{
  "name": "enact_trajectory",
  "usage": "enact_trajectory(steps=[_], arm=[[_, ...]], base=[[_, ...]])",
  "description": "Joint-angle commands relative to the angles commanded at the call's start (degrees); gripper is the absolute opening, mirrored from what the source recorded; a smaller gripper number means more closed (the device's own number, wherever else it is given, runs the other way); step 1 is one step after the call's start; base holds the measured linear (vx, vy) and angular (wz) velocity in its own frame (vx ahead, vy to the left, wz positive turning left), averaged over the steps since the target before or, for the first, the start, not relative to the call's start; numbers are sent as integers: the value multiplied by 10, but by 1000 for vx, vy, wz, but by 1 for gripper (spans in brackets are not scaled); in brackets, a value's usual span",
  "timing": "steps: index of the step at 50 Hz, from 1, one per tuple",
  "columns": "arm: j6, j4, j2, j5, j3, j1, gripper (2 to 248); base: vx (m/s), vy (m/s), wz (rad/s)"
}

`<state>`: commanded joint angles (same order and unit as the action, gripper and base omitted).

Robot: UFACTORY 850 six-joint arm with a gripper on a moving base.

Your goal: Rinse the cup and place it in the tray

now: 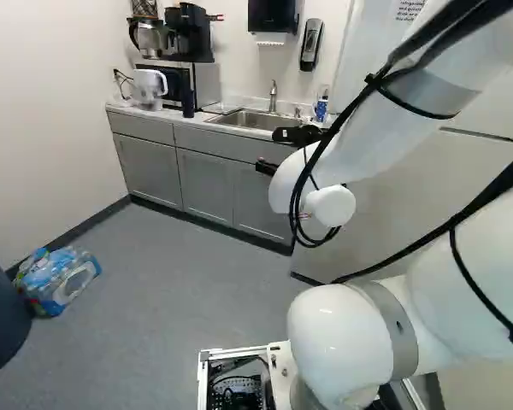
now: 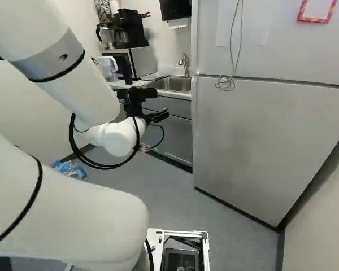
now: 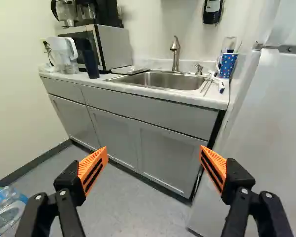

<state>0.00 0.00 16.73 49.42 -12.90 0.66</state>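
Wrist view shows the end effector with its two fingers spread wide apart and nothing between the orange pads. In the right base view it is held out ahead of the white arm, in front of the grey cabinets.

The blue dotted cup is seen on the light bench, beyond the fingers, between the sink and the refrigerator. It is not touched by the end effector. A clear glass item is seen close behind it, and a few slender utensils are placed beside the sink, near the cup. The sink is overlooked by a metal faucet.

On the other side of the sink, next to the microwave, a low, flat item is laid; whether it is the tray cannot be told. A dark bottle and a clear pitcher with a white top are stood near the microwave, on which a coffee maker is set. A soap dispenser and a paper towel dispenser are mounted on the wall. At the left of the left base view, a pack of water bottles is set on the floor.
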Motion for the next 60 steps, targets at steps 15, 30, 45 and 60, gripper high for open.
enact_trajectory(steps=[15, 30, 45, 60], arm=[[0, 0, -4, -10, -24, 0, 247], [0, 0, -7, -23, -47, 0, 247], [0, 0, -11, -46, -70, 0, 247], [0, 0, -16, -71, -94, -1, 247]], base=[[0, 0, 0], [0, 0, 0], [0, 0, 0], [0, 0, 0]])
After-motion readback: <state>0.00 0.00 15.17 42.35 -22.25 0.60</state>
